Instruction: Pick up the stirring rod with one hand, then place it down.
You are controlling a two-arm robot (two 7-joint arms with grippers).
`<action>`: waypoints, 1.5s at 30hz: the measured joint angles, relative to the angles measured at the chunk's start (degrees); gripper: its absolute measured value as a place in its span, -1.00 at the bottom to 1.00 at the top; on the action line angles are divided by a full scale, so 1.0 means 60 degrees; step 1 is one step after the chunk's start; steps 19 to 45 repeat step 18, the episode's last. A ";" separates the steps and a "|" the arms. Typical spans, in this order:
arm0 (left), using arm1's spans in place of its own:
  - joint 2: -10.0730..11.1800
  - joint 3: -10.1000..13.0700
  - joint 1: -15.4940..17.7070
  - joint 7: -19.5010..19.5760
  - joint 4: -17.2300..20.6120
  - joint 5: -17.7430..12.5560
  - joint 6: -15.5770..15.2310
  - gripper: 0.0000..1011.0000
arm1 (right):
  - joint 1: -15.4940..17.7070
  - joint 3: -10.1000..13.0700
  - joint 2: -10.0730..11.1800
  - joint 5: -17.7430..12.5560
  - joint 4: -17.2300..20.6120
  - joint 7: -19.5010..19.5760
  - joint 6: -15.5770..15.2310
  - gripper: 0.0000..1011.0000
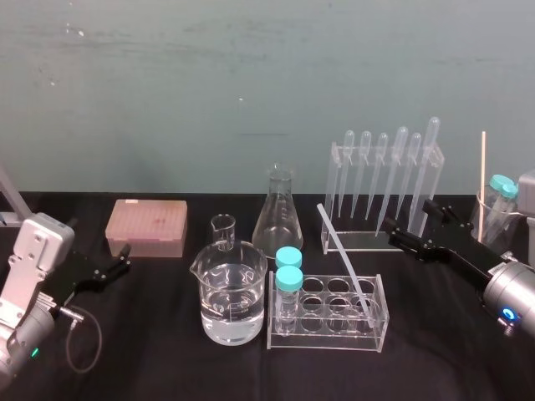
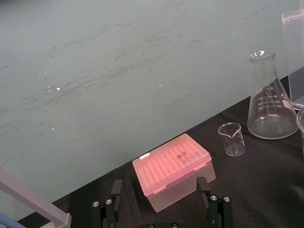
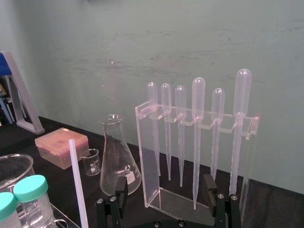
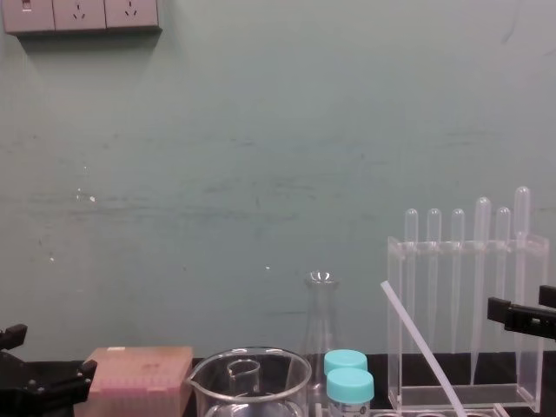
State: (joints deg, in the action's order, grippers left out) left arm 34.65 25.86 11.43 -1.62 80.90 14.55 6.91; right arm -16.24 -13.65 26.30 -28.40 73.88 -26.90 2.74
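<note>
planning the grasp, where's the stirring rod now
Head view, right of centre: the stirring rod leans in the clear tube rack, lower end in a right-hand hole, top tilted towards the flask, left of the right gripper.

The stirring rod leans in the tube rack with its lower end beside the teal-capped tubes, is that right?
Not quite: in the head view the stirring rod leans in the tube rack with its lower end at the right end, away from the teal-capped tubes.

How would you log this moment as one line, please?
phase: pre-grasp | stirring rod: leaning in tube rack, untouched | right gripper: open, right of rod | left gripper: open, parked left
</note>
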 joint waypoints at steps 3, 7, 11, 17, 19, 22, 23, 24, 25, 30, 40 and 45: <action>0.0000 0.0000 -0.0001 0.0000 0.0000 0.0001 0.0000 0.98 | 0.0000 0.0000 0.0000 0.0000 0.0000 0.0000 0.0000 0.98; 0.0000 0.0000 -0.0001 0.0000 0.0000 0.0001 0.0000 0.98 | 0.0000 0.0000 0.0000 0.0000 0.0000 0.0000 -0.0001 0.98; 0.0000 0.0000 0.0000 0.0000 0.0000 0.0001 0.0000 0.98 | 0.0000 0.0000 0.0000 0.0000 0.0000 0.0000 -0.0001 0.98; 0.0000 0.0000 0.0000 0.0000 0.0000 0.0000 0.0000 0.98 | 0.0000 0.0000 0.0000 0.0000 0.0000 0.0000 -0.0001 0.98; 0.0000 0.0000 0.0000 0.0000 0.0000 0.0001 0.0000 0.98 | 0.0000 0.0001 0.0000 0.0000 0.0000 0.0000 -0.0001 0.98; 0.0000 0.0000 0.0000 0.0000 0.0000 0.0001 0.0000 0.98 | 0.0000 0.0001 0.0000 0.0000 0.0000 0.0000 -0.0001 0.98; 0.0000 0.0000 0.0000 0.0000 0.0000 0.0001 0.0000 0.98 | 0.0000 0.0001 0.0000 0.0000 0.0000 0.0000 -0.0001 0.98; 0.0000 0.0000 0.0000 0.0000 0.0000 0.0001 0.0000 0.98 | 0.0000 0.0001 0.0000 0.0000 0.0000 0.0000 -0.0001 0.98; 0.0000 0.0000 0.0000 0.0000 0.0000 0.0001 0.0000 0.98 | 0.0000 0.0001 0.0000 0.0000 0.0000 0.0000 -0.0001 0.98; 0.0000 0.0000 0.0000 0.0000 0.0000 0.0001 0.0000 0.98 | 0.0000 0.0001 0.0000 0.0000 0.0000 0.0000 -0.0001 0.98; 0.0000 0.0000 0.0000 0.0000 0.0000 0.0001 0.0000 0.98 | 0.0000 0.0001 0.0000 0.0000 0.0000 0.0000 -0.0001 0.98; 0.0000 0.0000 0.0000 0.0000 0.0000 0.0001 0.0000 0.98 | 0.0000 0.0001 0.0000 0.0000 0.0000 0.0000 -0.0001 0.98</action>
